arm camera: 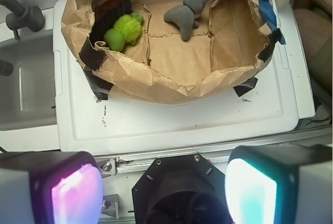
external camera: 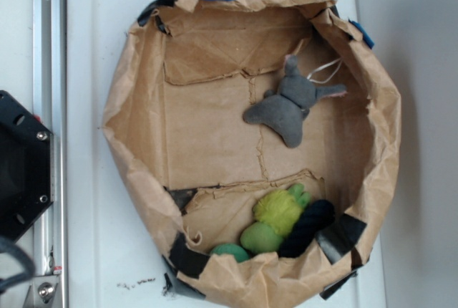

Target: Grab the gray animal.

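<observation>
The gray animal lies flat with limbs splayed on the floor of a brown paper-lined bin, toward its upper right, a thin white string loop beside it. In the wrist view the gray animal shows at the far side of the bin. My gripper is open, its two glowing pads wide apart with nothing between them. It hovers over the black robot base, well short of the bin and far from the animal. The gripper does not show in the exterior view.
A yellow-green fuzzy toy, a green ball and a dark navy rope-like toy crowd the bin's lower corner. The bin stands on a white platform. A black robot base sits left; a gray sink lies beside the platform.
</observation>
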`<state>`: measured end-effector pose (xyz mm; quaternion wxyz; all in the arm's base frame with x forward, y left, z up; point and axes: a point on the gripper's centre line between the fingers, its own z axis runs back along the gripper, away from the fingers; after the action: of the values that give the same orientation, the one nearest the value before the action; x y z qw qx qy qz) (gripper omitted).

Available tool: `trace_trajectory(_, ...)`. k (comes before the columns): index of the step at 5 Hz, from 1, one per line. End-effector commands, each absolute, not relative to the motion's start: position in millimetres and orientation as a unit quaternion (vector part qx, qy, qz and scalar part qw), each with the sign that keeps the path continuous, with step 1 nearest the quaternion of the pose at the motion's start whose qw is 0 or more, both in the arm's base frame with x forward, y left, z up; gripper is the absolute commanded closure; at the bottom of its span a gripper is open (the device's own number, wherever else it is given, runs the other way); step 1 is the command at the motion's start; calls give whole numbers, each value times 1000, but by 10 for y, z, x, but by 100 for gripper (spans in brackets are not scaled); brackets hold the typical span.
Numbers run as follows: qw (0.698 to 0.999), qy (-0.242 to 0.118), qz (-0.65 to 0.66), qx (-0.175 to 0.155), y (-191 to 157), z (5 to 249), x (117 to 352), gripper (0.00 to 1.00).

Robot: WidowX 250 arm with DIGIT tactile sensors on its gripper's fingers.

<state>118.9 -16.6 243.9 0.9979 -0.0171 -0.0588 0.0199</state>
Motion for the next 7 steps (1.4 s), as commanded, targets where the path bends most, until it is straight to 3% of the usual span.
trace_trajectory(1,998,-59,20,-17,-166,2439,1189,0)
trace_trajectory(2,990,-104,86,-36,-125,2202,1689,0)
trace_trajectory(3,987,-111,113,-35,-138,2031,2076,0)
trace_trajectory(5,980,-135,147,-29,-25,1611,2561,0)
trace_trajectory(6,973,-155,173,0,147,1237,2750,0)
trace_trajectory(7,975,-139,174,0,294,789,2242,0)
